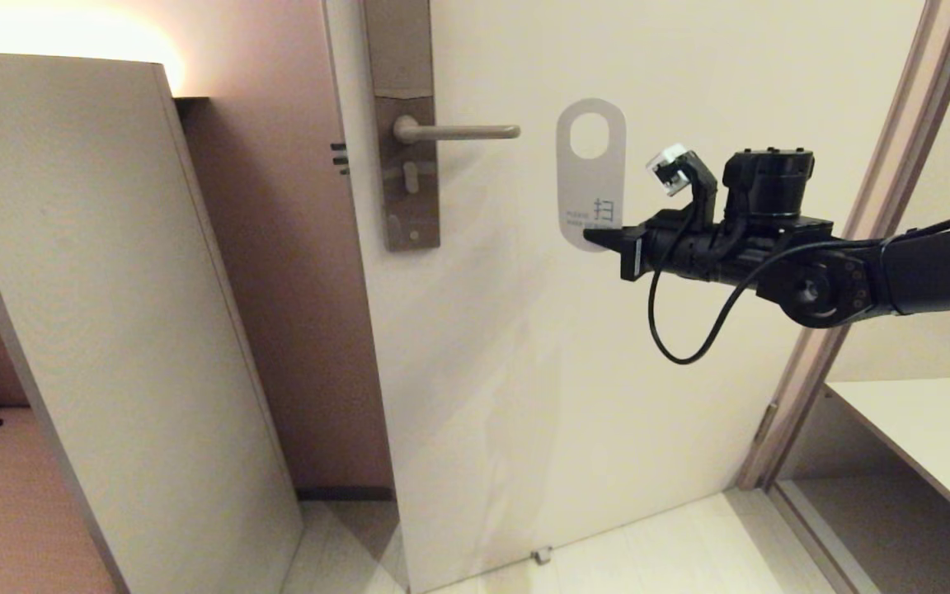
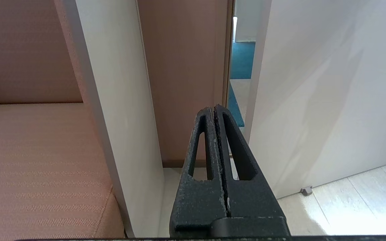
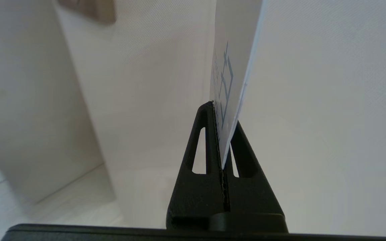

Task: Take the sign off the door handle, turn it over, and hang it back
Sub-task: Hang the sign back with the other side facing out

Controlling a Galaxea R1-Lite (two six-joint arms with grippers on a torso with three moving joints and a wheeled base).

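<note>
The left hand (image 2: 214,110) sits at 6 o'clock, both fingers (image 2: 203,144) pressed together, nothing held. At 9 o'clock lies a striped cushion (image 2: 39,167). A pale upright panel (image 2: 112,83) stands at 11 o'clock. The door (image 2: 330,83) fills 3 o'clock, with a doorstop (image 2: 306,190) on the floor (image 2: 347,207) at 4 o'clock.

sign (image 1: 591,175) — upright (white face) — beside door handle (image 1: 457,131)

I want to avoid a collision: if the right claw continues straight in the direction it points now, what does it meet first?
The right claw, shut on the lower end of the sign, points level toward the door's handle side. It passes below the door handle, so the first thing is probably the metal plate, though depth is unclear.
</note>
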